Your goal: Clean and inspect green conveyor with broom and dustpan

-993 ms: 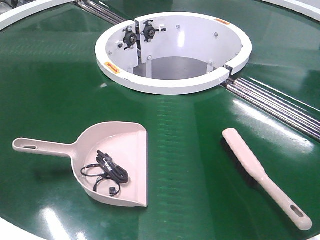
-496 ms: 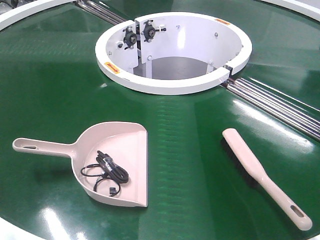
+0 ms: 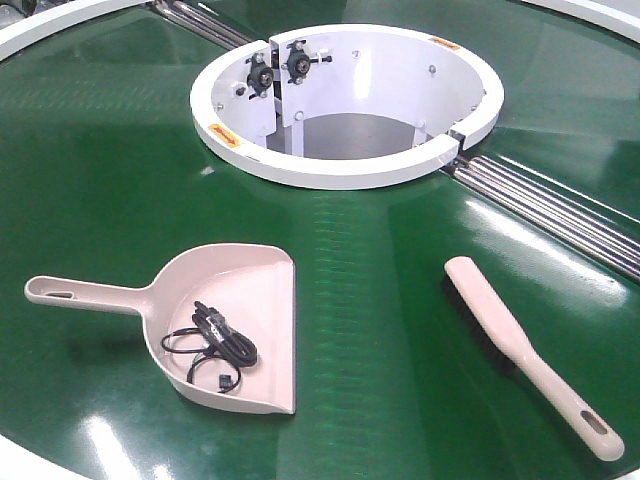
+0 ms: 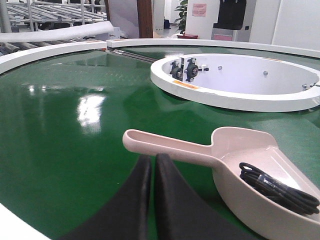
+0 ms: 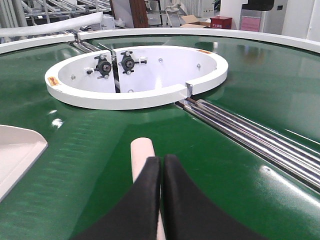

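The glossy green conveyor [image 3: 400, 260] fills the front view. On it at the left lies the beige-pink dustpan [image 3: 245, 300], handle pointing left, with a coiled black cable [image 3: 212, 348] inside. The broom [image 3: 505, 335] lies at the right, bristles down, handle toward the near right. Neither arm shows in the front view. In the left wrist view my left gripper [image 4: 152, 158] is shut and empty, just short of the dustpan [image 4: 175, 146] handle. In the right wrist view my right gripper [image 5: 161, 159] is shut, held over the broom [image 5: 141, 152], whose far tip shows beyond the fingers.
A white ring-shaped housing [image 3: 345, 165] with two black bearings stands at the belt's centre. Silver metal rods [image 3: 560, 212] run from it to the right, and more lie at the top left. The white outer rim [image 4: 45, 50] curves round the belt; metal racking stands beyond.
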Tool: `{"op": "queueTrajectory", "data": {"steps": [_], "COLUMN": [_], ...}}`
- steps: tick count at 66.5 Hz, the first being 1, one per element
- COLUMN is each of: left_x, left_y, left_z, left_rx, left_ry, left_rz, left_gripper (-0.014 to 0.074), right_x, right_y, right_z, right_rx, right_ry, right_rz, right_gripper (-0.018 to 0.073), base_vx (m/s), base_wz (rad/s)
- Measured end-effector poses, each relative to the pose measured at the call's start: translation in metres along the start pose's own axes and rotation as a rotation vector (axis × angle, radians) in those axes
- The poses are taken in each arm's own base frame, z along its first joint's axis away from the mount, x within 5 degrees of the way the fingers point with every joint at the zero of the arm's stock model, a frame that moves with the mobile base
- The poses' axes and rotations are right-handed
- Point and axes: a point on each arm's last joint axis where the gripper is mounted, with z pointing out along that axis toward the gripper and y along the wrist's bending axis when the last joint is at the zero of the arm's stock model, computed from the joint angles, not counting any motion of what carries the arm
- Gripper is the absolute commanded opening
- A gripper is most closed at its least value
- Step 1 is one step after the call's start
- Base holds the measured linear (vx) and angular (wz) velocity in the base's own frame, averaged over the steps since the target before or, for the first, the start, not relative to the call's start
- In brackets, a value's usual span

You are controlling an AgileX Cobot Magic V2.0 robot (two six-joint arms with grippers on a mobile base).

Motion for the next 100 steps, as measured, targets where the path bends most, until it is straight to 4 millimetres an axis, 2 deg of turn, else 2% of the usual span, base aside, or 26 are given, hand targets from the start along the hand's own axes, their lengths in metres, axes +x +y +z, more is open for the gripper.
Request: {"op": "queueTrajectory", "data": {"steps": [67, 79, 92, 100], "left_x": [0.0, 0.0, 0.0, 0.0], "left_y": [0.0, 0.0, 0.0, 0.0], "left_z": [0.0, 0.0, 0.0, 0.0], "left_rx": [0.0, 0.0, 0.0, 0.0], "left_ry": [-0.005, -0.005, -0.005, -0.005], "left_rz": [0.0, 0.0, 0.0, 0.0], "left_gripper": [-0.0008, -0.0008, -0.0008, -0.0008], "right_x": [0.0, 0.014, 0.045, 0.046], "right_y": [0.0, -0.003, -0.005, -0.004], "right_z": [0.0, 0.009, 0.024, 0.024], "right_rx": [0.0, 0.028, 0.046, 0.044], "right_ry": [0.001, -0.022, -0.119, -0.161], "right_rz": [0.0, -0.052, -0.108, -0.09], "right_gripper": [-0.0009, -0.0009, -0.0009, -0.0009], "base_vx": [0.0, 0.0, 0.0, 0.0], "base_wz": [0.0, 0.0, 0.0, 0.0]}}
